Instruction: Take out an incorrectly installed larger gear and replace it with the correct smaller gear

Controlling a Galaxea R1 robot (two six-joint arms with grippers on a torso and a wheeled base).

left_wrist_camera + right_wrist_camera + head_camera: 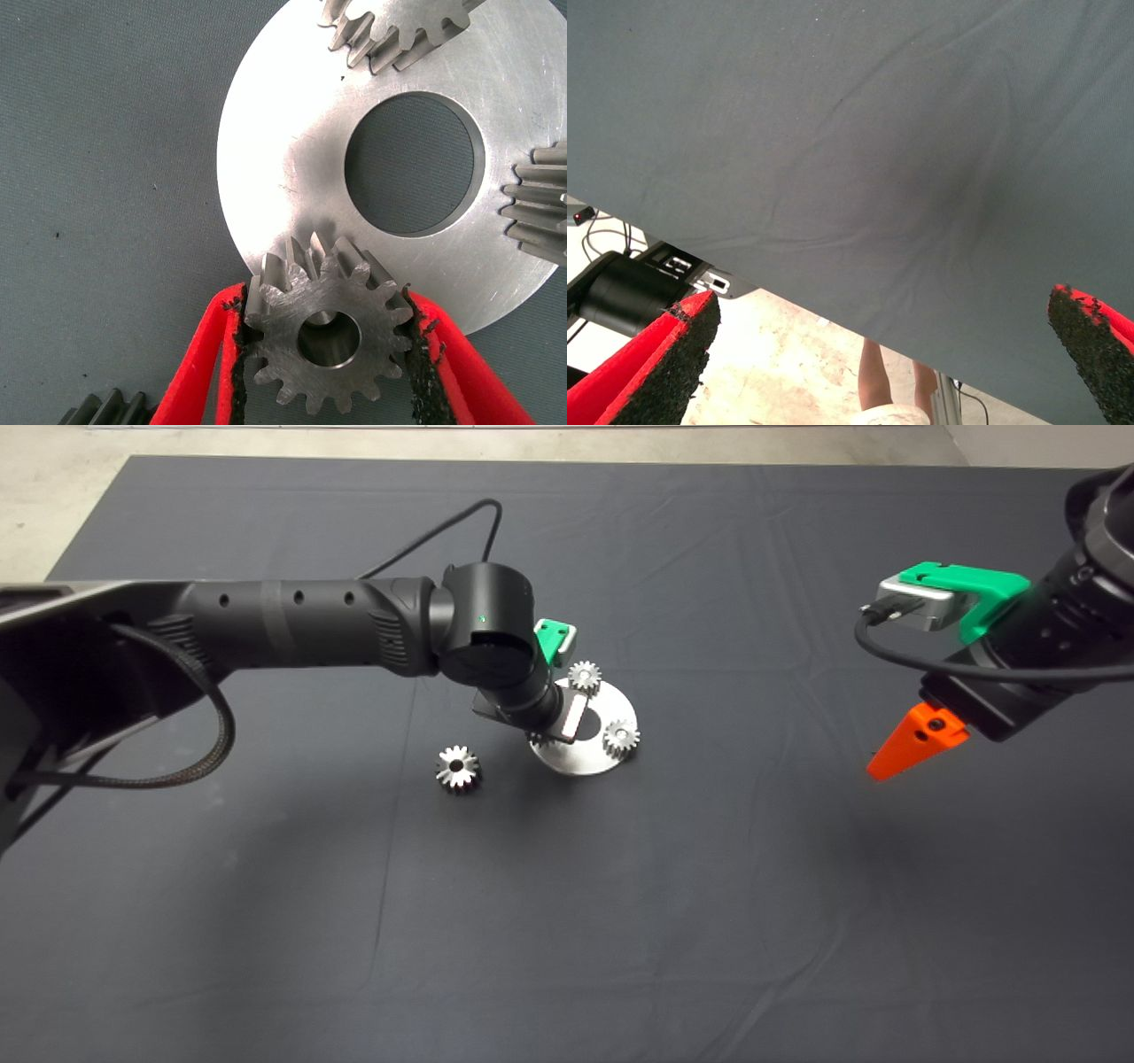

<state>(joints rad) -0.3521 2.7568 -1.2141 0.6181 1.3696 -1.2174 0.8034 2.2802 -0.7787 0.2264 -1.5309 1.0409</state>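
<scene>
Smaller gear [330, 341] pinched by left tool [330, 354], two gears on plate [283, 177]

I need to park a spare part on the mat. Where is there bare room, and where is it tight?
The mat is bare across its whole near half, and between the round plate and the waiting right gripper. It is crowded around the plate: the left gripper holds the smaller gear at its rim, two more gears sit on it, and the larger gear lies beside it.
</scene>
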